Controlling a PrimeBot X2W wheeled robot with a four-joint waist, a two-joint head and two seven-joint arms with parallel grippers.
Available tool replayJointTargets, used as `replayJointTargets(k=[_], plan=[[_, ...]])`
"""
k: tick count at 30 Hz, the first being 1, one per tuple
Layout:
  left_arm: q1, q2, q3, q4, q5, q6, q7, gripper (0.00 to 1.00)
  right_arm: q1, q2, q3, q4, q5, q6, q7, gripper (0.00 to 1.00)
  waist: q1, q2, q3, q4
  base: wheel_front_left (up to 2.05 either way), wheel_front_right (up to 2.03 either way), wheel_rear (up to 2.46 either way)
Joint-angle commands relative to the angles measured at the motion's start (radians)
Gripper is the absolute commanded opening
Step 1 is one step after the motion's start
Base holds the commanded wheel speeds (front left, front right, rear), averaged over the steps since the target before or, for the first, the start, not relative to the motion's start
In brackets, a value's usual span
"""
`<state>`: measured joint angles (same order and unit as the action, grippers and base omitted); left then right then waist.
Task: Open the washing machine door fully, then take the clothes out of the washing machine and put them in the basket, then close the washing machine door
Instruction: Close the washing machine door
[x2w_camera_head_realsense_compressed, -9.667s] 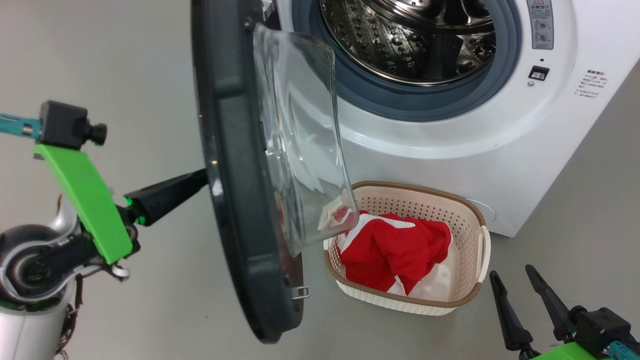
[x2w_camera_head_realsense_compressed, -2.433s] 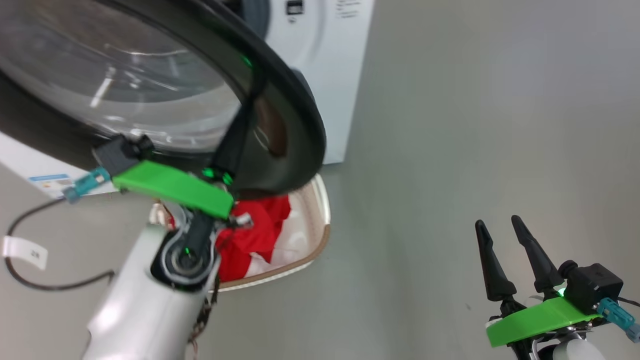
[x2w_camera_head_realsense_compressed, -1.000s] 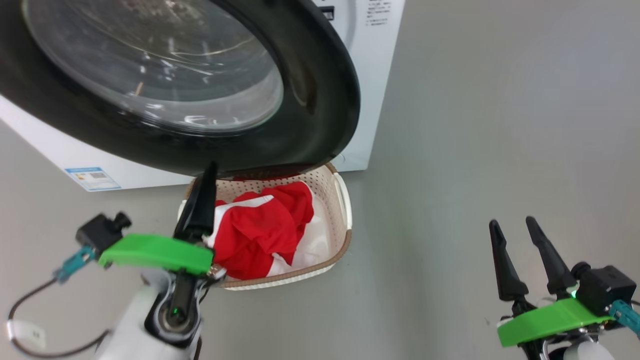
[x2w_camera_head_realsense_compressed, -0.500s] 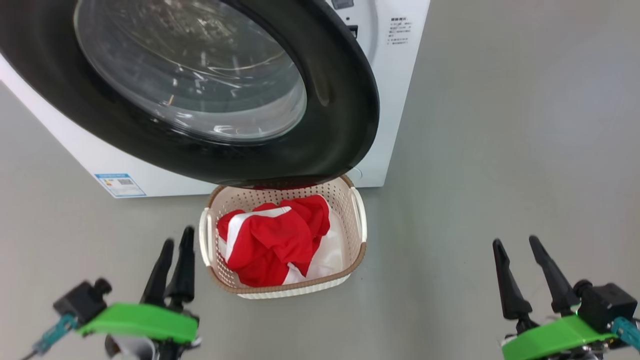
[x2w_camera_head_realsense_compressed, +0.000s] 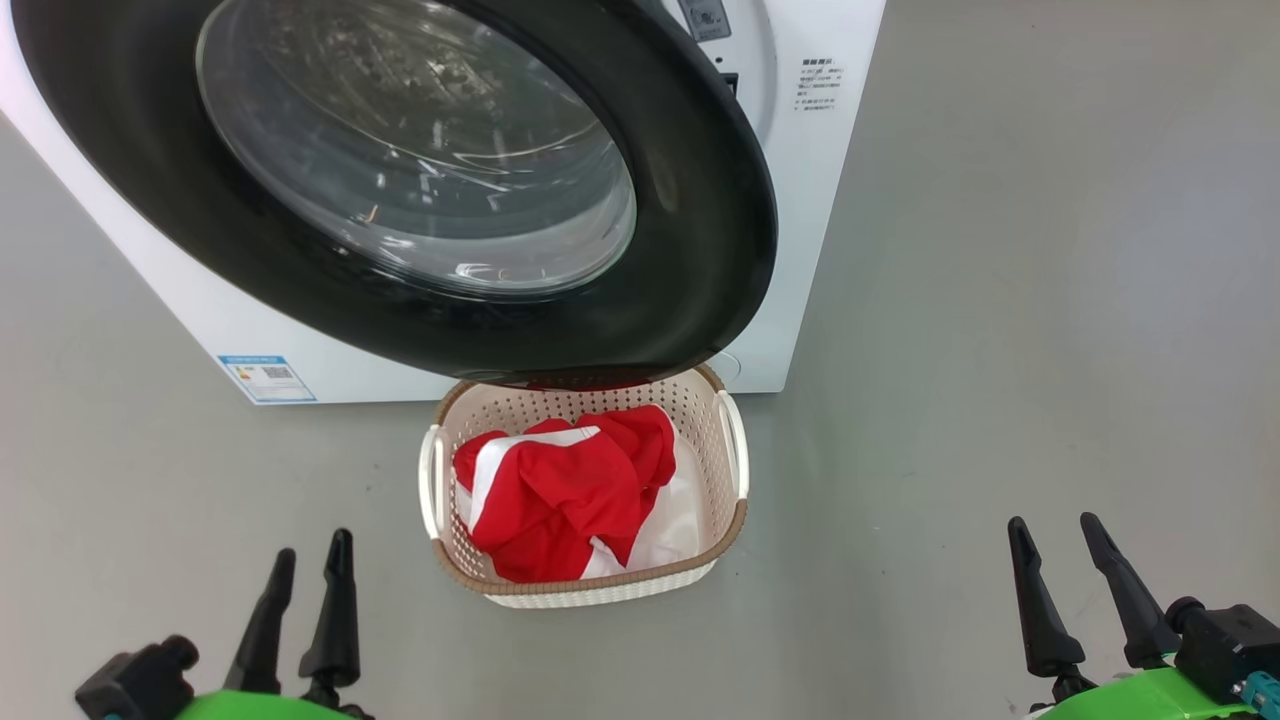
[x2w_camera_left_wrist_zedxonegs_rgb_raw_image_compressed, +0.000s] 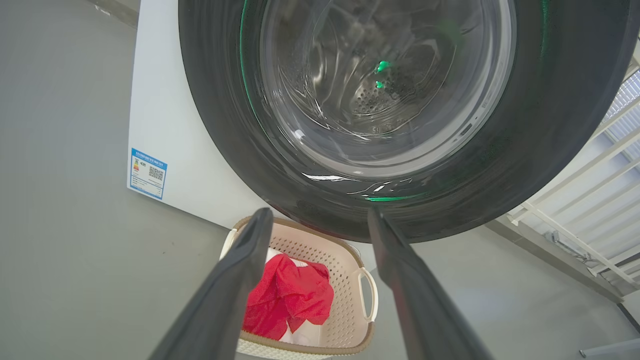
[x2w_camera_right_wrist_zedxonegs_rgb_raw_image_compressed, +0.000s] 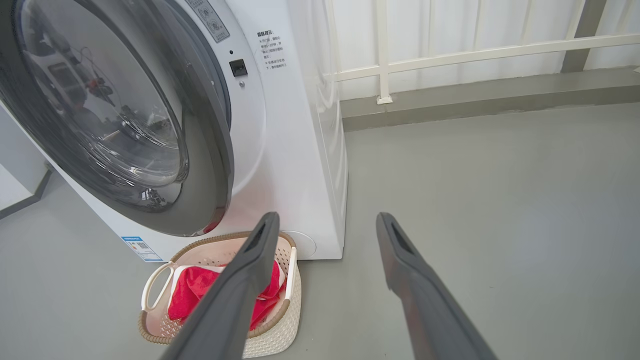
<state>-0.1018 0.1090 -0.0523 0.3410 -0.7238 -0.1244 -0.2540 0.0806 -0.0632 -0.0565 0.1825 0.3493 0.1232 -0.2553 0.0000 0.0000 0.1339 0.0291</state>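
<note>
The washing machine door (x2w_camera_head_realsense_compressed: 700, 250) is partly open, standing out from the front of the washing machine (x2w_camera_head_realsense_compressed: 830, 200). The clothes (x2w_camera_head_realsense_compressed: 560, 490) are sitting inside the basket (x2w_camera_head_realsense_compressed: 742, 510), which is standing on the floor (x2w_camera_head_realsense_compressed: 1000, 350) just below the door. The left end effector (x2w_camera_head_realsense_compressed: 315, 545) and right end effector (x2w_camera_head_realsense_compressed: 1051, 520) are hovering well apart from the basket, fingers spread, gripping nothing.

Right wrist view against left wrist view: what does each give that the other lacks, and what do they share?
Right wrist view: the washing machine's white front with a dark latch socket and printed text, plus its side wall. Left wrist view: the perforated drum through the glass, with green glints. Both: the black-rimmed washing machine door, the basket holding the red clothes, and the blue label.
</note>
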Motion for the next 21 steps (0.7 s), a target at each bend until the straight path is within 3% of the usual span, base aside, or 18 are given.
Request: replayJointTargets(k=[1,12,21], plan=[[0.003,0.009,0.044,-0.031,0.025,-0.006,-0.008,1.00,-0.003,-0.015,0.015,-0.026,-0.010,0.008,-0.006,1.00,0.0000,0.0000,0.000,0.001,0.00,0.00,0.00],[0.074,-0.024,0.112,-0.121,0.352,-0.006,-0.008,1.00,0.006,-0.012,0.002,-0.035,-0.010,0.008,-0.006,1.00,0.0000,0.0000,-0.002,0.007,0.00,0.00,0.00],[0.112,-0.052,0.143,-0.191,0.497,-0.006,-0.008,1.00,0.011,-0.011,-0.004,-0.049,-0.010,0.008,-0.006,1.00,0.0000,0.0000,-0.002,0.014,0.00,0.00,0.00]])
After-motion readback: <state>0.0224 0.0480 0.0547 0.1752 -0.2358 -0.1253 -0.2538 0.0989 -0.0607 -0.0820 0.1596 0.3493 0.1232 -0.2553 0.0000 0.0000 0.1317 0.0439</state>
